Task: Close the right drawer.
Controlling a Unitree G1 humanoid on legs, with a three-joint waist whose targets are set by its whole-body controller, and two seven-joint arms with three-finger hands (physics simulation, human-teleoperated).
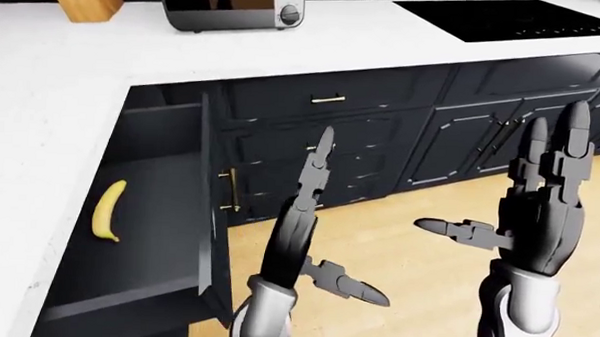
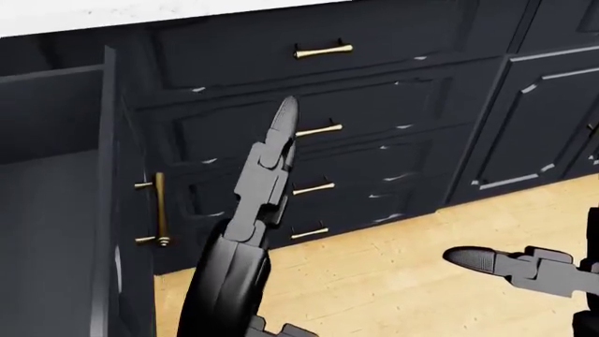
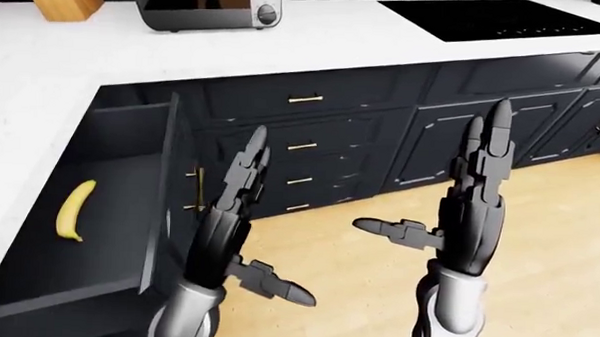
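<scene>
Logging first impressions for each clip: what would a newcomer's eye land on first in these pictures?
Two dark robot hands raised with fingers spread, the left hand at centre and the right hand at the right of the left-eye view, neither holding anything. Next, the pulled-out dark drawer at the left under the white countertop, with a yellow banana lying inside it.
</scene>
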